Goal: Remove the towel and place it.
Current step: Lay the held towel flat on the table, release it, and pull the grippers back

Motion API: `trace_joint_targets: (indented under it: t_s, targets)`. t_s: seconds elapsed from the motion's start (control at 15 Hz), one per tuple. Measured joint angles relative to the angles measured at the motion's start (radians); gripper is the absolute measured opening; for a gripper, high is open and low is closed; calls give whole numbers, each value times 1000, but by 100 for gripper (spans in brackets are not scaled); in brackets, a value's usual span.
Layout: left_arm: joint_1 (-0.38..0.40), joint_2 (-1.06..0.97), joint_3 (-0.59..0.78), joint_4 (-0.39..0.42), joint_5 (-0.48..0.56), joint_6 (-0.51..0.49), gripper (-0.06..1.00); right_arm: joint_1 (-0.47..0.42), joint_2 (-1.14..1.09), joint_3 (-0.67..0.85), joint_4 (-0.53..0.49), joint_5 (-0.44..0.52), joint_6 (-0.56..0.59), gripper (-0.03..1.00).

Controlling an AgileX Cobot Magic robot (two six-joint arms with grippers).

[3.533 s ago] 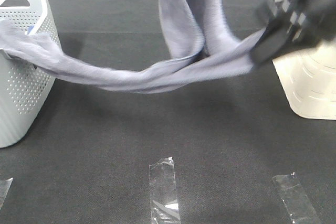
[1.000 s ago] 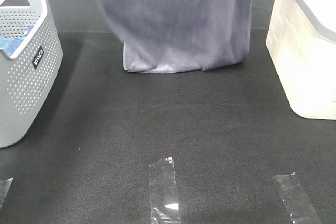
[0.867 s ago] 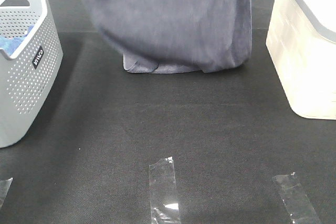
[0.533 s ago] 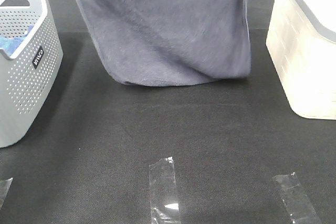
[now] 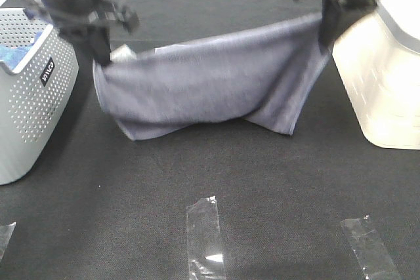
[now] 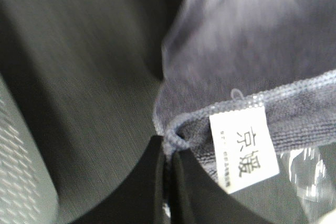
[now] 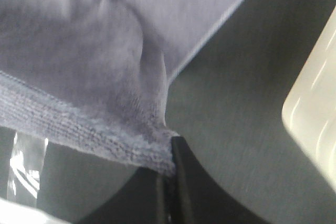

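Observation:
The slate grey-blue towel [image 5: 210, 80] hangs spread between my two grippers, and its lower edge sags onto the black table. My left gripper [image 5: 102, 54] is shut on the towel's left corner, just right of the grey basket [image 5: 29, 106]. In the left wrist view the fingers [image 6: 169, 156] pinch the hem next to a white label [image 6: 244, 153]. My right gripper [image 5: 326, 34] is shut on the towel's right corner, beside the white bin [image 5: 387, 77]. The right wrist view shows the fingers [image 7: 169, 153] pinching the towel's hemmed corner [image 7: 105, 77].
A bright blue cloth [image 5: 13, 54] lies inside the grey basket at the left. Strips of clear tape [image 5: 205, 237] lie on the table's front, with another [image 5: 369, 247] at the right. The white bin stands at the right edge.
The towel came out of the basket, was lifted high and spread wide. Both grippers have now come down into view, and the towel's lower edge rests on the table.

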Motion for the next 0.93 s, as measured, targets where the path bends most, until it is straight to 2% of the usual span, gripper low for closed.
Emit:
trace_joint_targets:
  t_s: [0.27,0.33,0.67,0.93]
  targets:
    - [-61,-14,79,35,7,-8,0,0,-93,179,29,-1,-5,0]
    - [-96,-34,127,37,9,-9,0,0,-128,246,30,-1,-5,0]
    - [-203,-108,352,29,9,-59,0,0,-253,476,72,-2,-6,0]
    - [-324,-185,464,11,9,-125,0,0,-368,659,79,-2,-6,0]
